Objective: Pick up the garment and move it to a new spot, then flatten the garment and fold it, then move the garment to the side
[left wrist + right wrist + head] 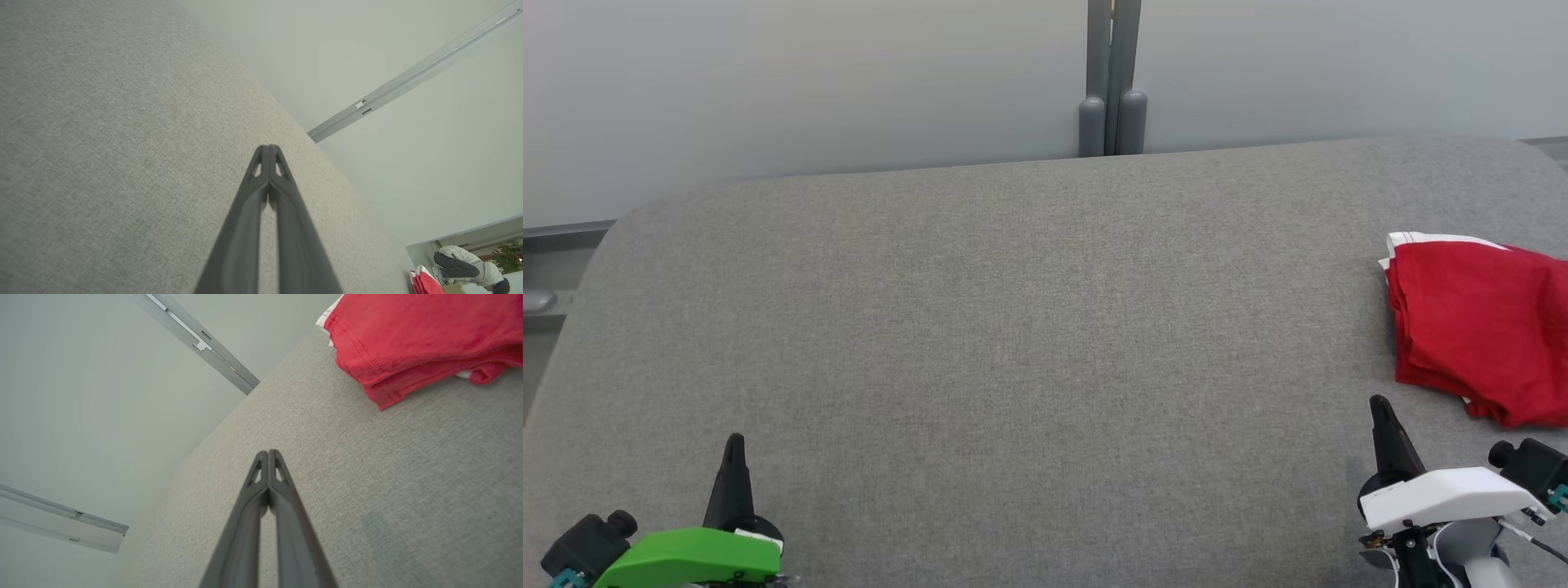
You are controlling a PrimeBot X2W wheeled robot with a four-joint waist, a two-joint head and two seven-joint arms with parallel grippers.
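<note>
The red garment (pixel 1478 327) lies folded at the worktop (pixel 1013 343) side, so the last step seems finished. Left claw (pixel 734 445) and right claw (pixel 1379 407) are pinched together, empty; they need only rest.

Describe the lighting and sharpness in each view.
Head view: soft even light, no glare, red garment cropped at the right edge. Left wrist view: grey surface softens toward the top left. Right wrist view: garment stitching sharp, faint shadow under its edge.

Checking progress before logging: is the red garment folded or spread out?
Folded. The red garment lies in a compact stack on the grey surface; the right wrist view shows layered hemmed edges.
</note>
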